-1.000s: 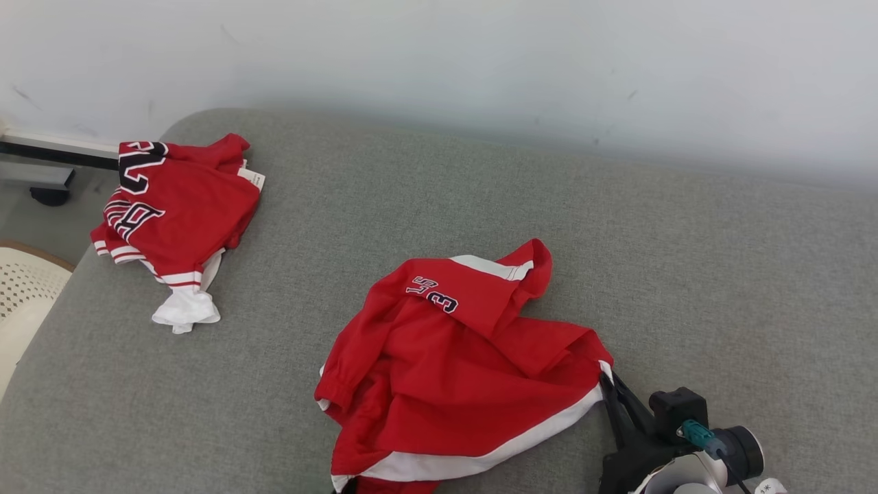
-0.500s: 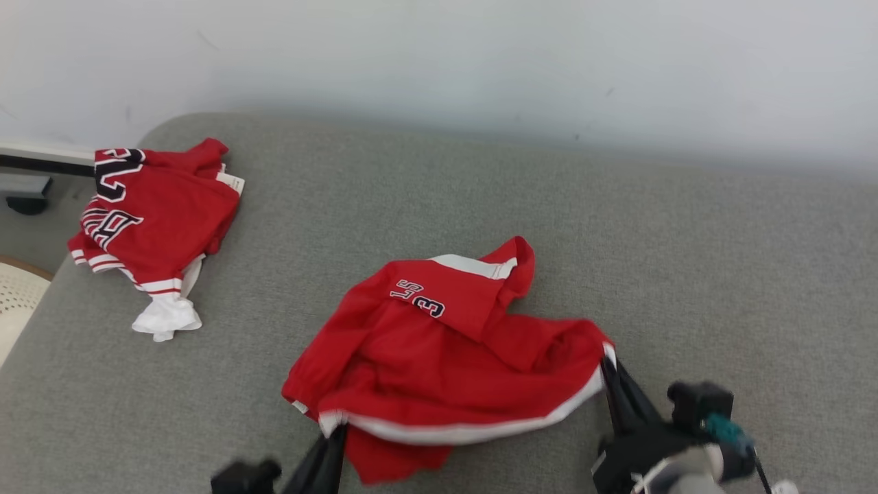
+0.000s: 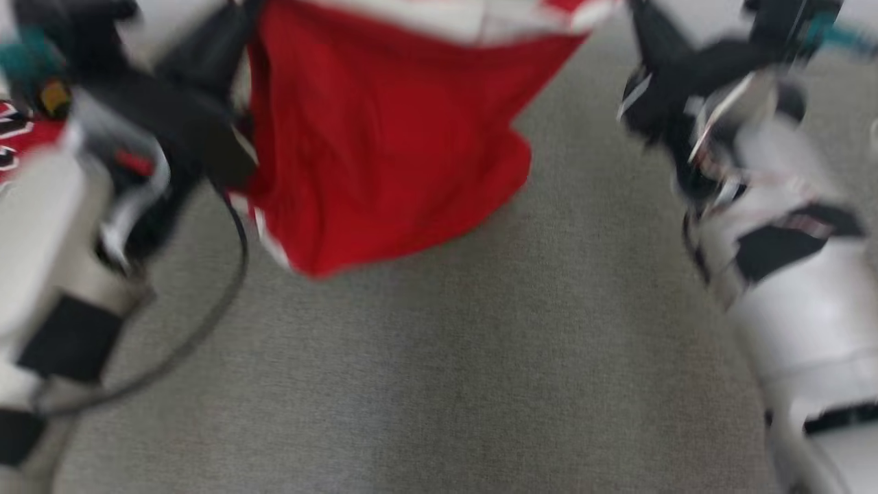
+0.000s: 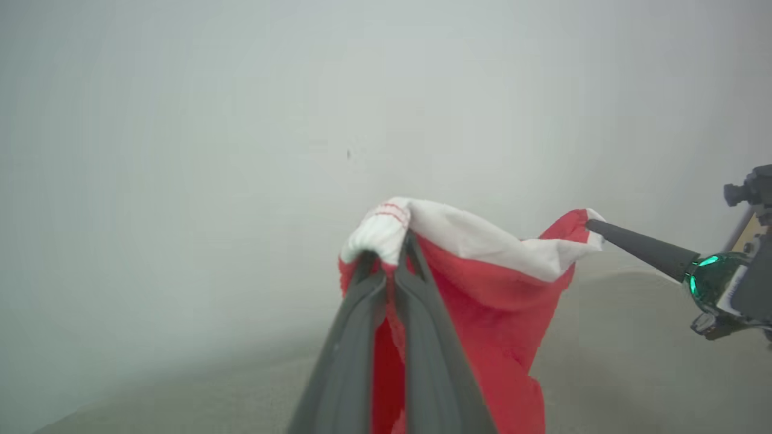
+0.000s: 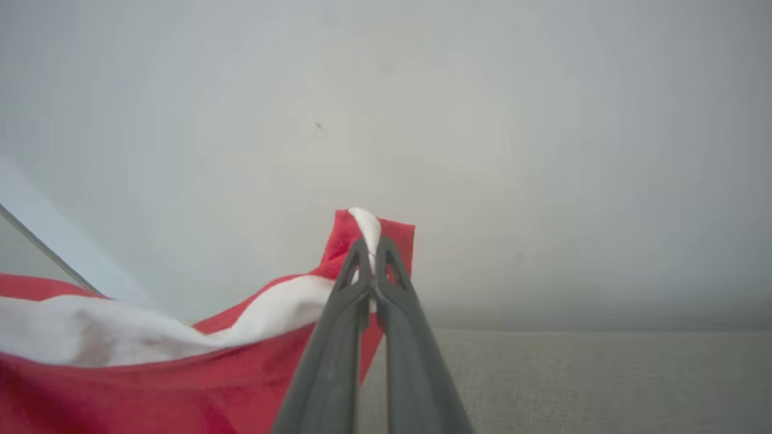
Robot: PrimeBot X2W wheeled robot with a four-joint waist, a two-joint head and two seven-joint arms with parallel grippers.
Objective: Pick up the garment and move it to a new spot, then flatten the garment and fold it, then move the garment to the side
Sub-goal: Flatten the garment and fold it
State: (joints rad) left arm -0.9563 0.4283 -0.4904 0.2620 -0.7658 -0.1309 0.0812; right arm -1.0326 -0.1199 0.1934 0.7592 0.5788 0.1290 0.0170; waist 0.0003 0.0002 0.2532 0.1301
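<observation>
The garment [image 3: 384,137] is red with a white band and hangs in the air between my two grippers, above the grey cushion [image 3: 446,357]. The head view is blurred. My left gripper [image 3: 236,14] is at the top left, shut on one white-banded corner [image 4: 386,232]. My right gripper [image 3: 638,17] is at the top right, shut on the other corner [image 5: 368,223]. The white band sags between the two grips and the red cloth [image 4: 482,313] drapes below it. In the left wrist view the right gripper's finger [image 4: 639,247] pinches the far corner.
A second red garment with dark lettering [image 3: 17,137] lies at the left edge, partly behind my left arm. A pale wall [image 4: 241,120] stands behind the cushion. A dark cable [image 3: 206,322] loops from my left arm.
Both grippers have lifted the garment off the cushion, from lying crumpled to hanging spread between them. The head view has tilted down and both arms have risen into it.
</observation>
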